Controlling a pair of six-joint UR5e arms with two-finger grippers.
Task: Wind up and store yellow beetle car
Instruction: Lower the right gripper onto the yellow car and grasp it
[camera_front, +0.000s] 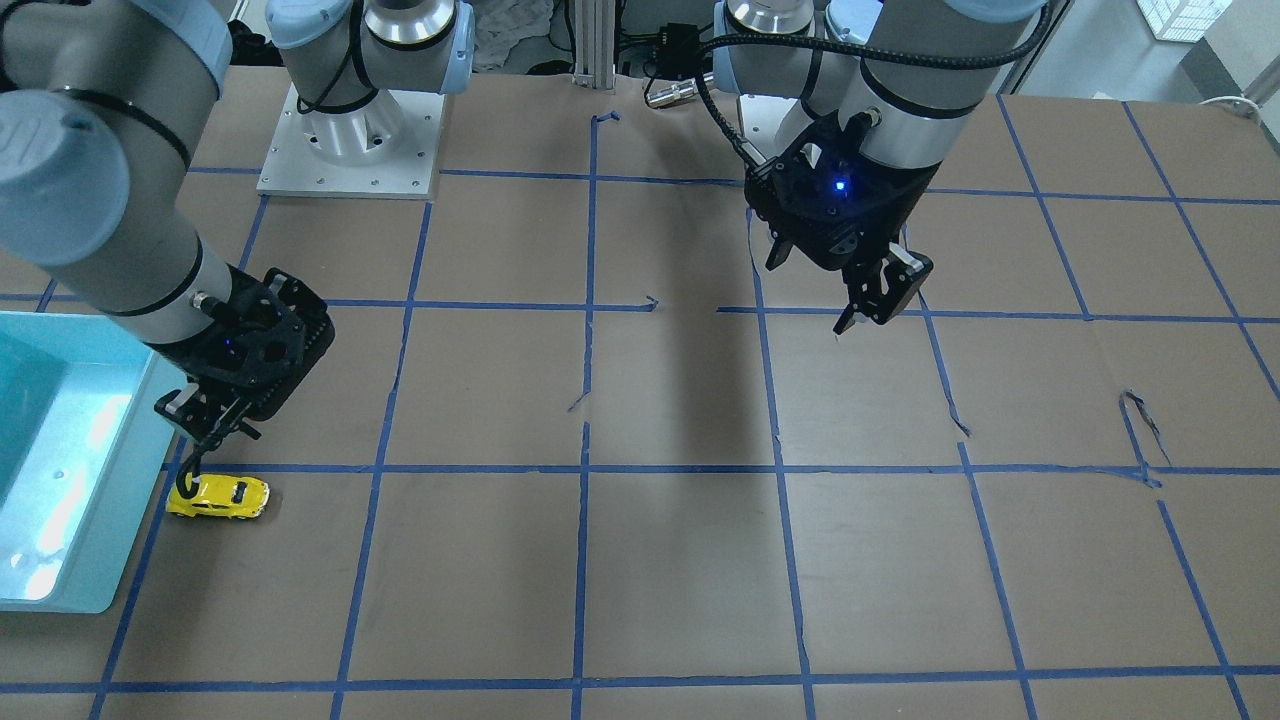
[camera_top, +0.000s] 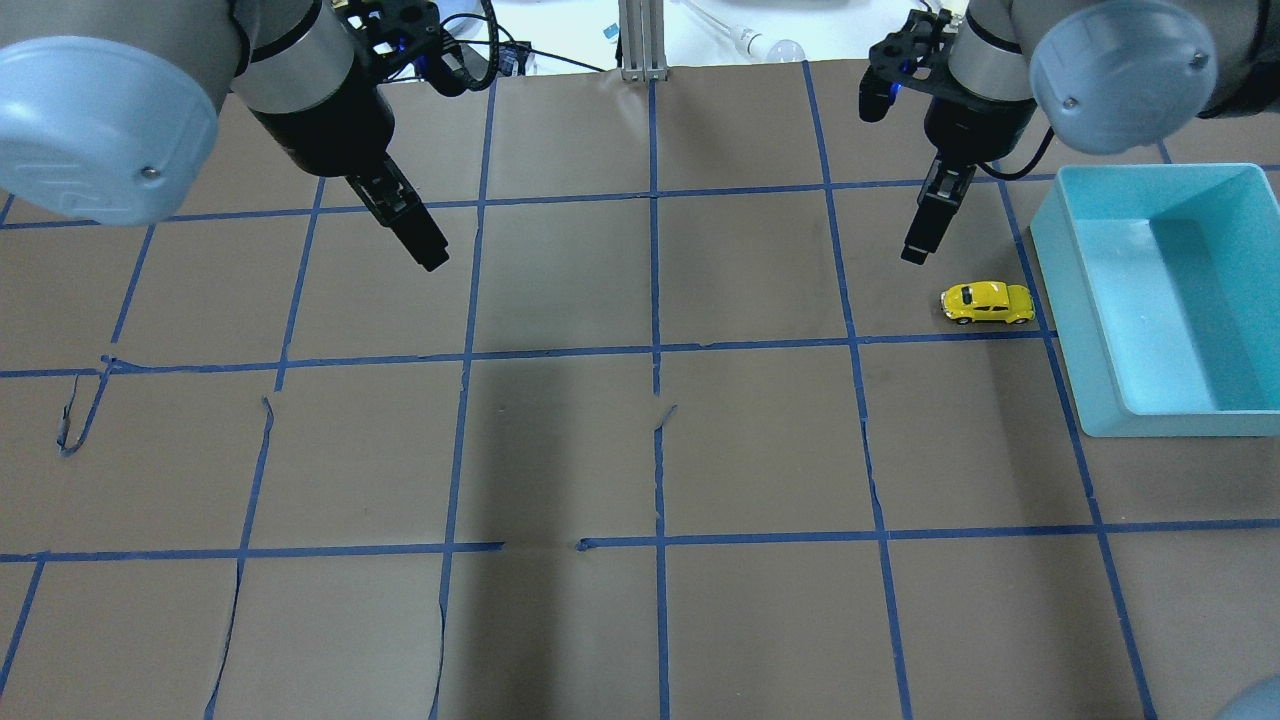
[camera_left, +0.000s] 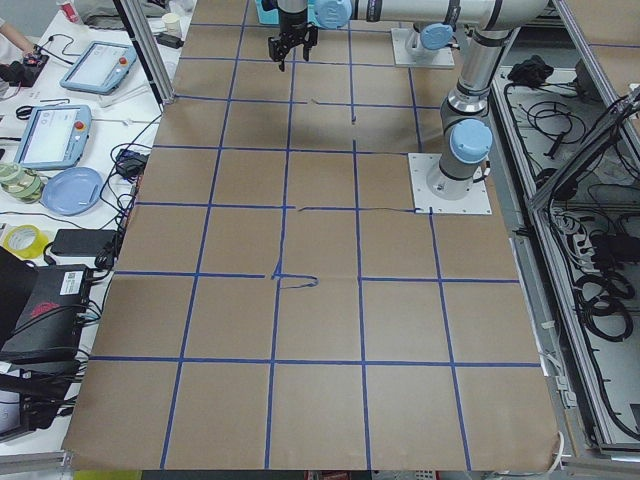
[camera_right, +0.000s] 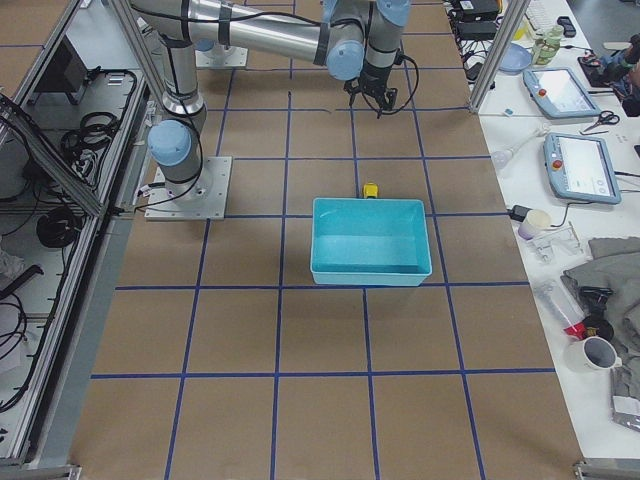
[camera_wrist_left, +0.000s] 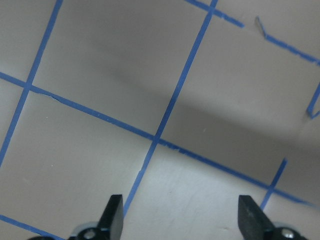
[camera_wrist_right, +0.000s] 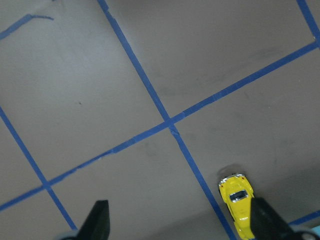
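Note:
The yellow beetle car (camera_top: 987, 302) stands on its wheels on the brown table, just beside the teal bin (camera_top: 1150, 420). It also shows in the front-facing view (camera_front: 218, 497), the exterior right view (camera_right: 370, 189) and the right wrist view (camera_wrist_right: 238, 202). My right gripper (camera_top: 915, 250) is open and empty. It hangs above the table, a little to the robot's side of the car; in the right wrist view (camera_wrist_right: 180, 225) the car lies low, near one finger (camera_wrist_right: 265, 220). My left gripper (camera_top: 430, 255) is open and empty, far from the car, above bare table (camera_wrist_left: 181, 220).
The teal bin (camera_front: 60, 450) is open-topped and holds nothing that I can see. Blue tape lines grid the brown paper cover, with a few tears in it. The arm bases stand at the robot's edge of the table.

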